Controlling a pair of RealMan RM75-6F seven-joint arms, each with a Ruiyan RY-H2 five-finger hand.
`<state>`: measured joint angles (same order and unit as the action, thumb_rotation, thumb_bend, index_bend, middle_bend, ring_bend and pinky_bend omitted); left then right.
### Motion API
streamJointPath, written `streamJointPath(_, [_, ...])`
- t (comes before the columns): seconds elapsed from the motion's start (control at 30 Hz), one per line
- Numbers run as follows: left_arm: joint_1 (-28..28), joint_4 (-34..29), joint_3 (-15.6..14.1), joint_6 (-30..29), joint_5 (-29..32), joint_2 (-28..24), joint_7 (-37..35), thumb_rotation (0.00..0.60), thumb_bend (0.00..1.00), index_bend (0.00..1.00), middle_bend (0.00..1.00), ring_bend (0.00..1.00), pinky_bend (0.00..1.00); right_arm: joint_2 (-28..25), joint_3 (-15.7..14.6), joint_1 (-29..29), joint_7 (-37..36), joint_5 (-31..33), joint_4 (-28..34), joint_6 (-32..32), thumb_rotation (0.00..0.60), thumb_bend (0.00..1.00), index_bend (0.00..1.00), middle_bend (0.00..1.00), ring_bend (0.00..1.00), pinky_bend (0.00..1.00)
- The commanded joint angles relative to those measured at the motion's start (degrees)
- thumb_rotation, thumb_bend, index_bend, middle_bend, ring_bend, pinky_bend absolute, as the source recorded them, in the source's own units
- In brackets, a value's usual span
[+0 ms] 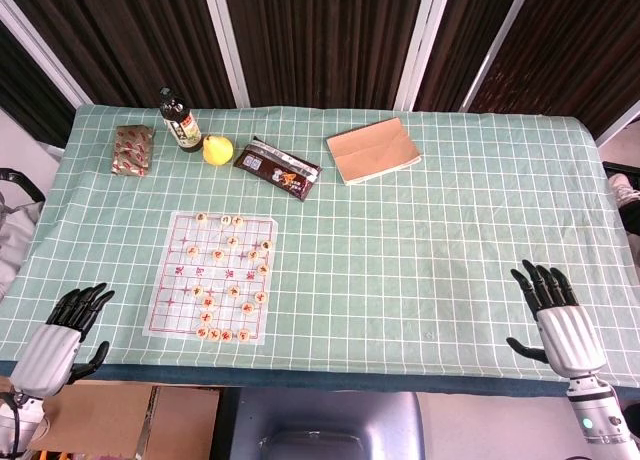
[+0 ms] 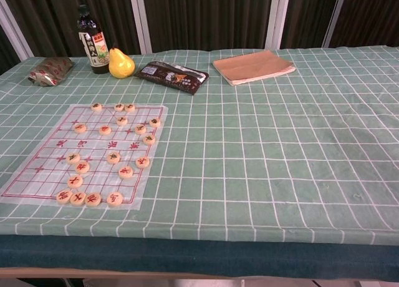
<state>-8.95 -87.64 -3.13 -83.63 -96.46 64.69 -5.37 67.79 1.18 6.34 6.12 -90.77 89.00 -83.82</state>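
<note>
Bottle [image 2: 91, 42] label, dark packet [image 2: 171, 76] print and chess pieces [image 2: 113, 156] carry characters; none legible.

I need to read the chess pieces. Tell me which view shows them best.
The chest view: the chess pieces appear larger there, their red and dark markings visible. The head view shows them from above, small, markings unreadable.

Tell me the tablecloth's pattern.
The tablecloth is pale green with a white grid; the chest view shows it best.

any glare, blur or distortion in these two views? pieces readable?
Head view: even light, soft shadows, sharp; marks on the chess pieces too small to read. Chest view: no glare; the near pieces show red marks, the dark bottle at the back is slightly soft; strong perspective on the tablecloth grid.
</note>
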Motion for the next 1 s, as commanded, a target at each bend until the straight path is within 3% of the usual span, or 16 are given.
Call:
streamJointPath(0.03, [-0.3, 0.0, -0.2, 0.7, 0.1, 0.0, -0.6, 0.6, 0.44, 0.0, 0.0, 0.04, 0.08, -0.1, -0.1, 0.0, -0.3, -0.3, 0.1, 0.0, 0.6, 0.18, 0.0, 0.0, 0.0, 0.0])
streamJointPath(0.37, [-1.1, 0.2, 0.7, 1.5, 0.8, 2.2, 1.3, 0.6, 0.44, 0.0, 0.0, 0.03, 0.09, -1.3, -0.7, -0.3, -2.3, -1.0, -0.2, -0.6, 0.6, 0.18, 0.0, 0.0, 0.0, 0.0])
streamJointPath(0.43, [-1.3, 1.2, 1.1, 0.8, 0.4, 4.0, 1.7, 0.6, 0.43, 0.0, 0.04, 0.08, 0.12, -1.4, -0.6, -0.3, -2.8, -0.9, -0.3, -0.5, 0.6, 0.18, 0.0, 0.0, 0.0, 0.0])
streamJointPath(0.5, [-2.5, 2.0, 1.2, 2.1, -0.2, 5.6, 1.1, 0.6, 0.41, 0.0, 0.12, 0.18, 0.22, -1.3, -0.5, -0.1, -2.9, -0.7, -0.2, -0.1, 0.6, 0.18, 0.0, 0.0, 0.0, 0.0])
streamJointPath(0.57, [-4.2, 2.9, 2.7, 2.8, -0.2, 7.7, 0.7, 0.6, 0.4, 0.0, 0.31, 0.42, 0.48, -1.1, -0.6, 0.1, -2.7, -0.9, 0.0, 0.3, 0.6, 0.18, 0.0, 0.0, 0.0, 0.0])
streamJointPath(0.63, [-6.2, 4.2, 5.5, 3.8, 1.5, 11.0, 1.3, 0.6, 0.4, 0.04, 0.66, 0.78, 0.84, -1.1, -1.0, 0.2, -2.5, -1.6, 0.2, 0.4, 0.6, 0.18, 0.0, 0.0, 0.0, 0.0])
streamJointPath(0.67, [-7.0, 4.3, 6.6, 4.6, 2.7, 12.2, 1.4, 0.6, 0.4, 0.08, 0.82, 0.91, 0.94, -1.1, -1.0, 0.2, -2.5, -1.7, 0.2, 0.2, 0.6, 0.18, 0.0, 0.0, 0.0, 0.0])
streamJointPath(0.7, [-7.8, 4.4, 7.6, 5.6, 4.1, 13.1, 1.5, 0.6, 0.4, 0.13, 0.91, 0.97, 0.99, -1.0, -1.0, 0.1, -2.5, -1.8, 0.2, 0.1, 0.6, 0.18, 0.0, 0.0, 0.0, 0.0])
streamJointPath(0.77, [-9.4, 4.2, 9.4, 8.7, 7.4, 14.1, 2.4, 0.6, 0.4, 0.2, 0.99, 1.0, 1.0, -1.1, -0.8, 0.0, -2.7, -1.5, 0.1, -0.2, 0.6, 0.18, 0.0, 0.0, 0.0, 0.0])
streamJointPath(1.0, [-16.0, 5.1, 16.2, 19.5, 21.0, 17.4, 8.7, 0.6, 0.39, 0.31, 1.0, 1.0, 1.0, -0.7, -0.4, 0.2, -3.7, -1.0, -0.4, -0.1, 0.6, 0.18, 0.0, 0.0, 0.0, 0.0])
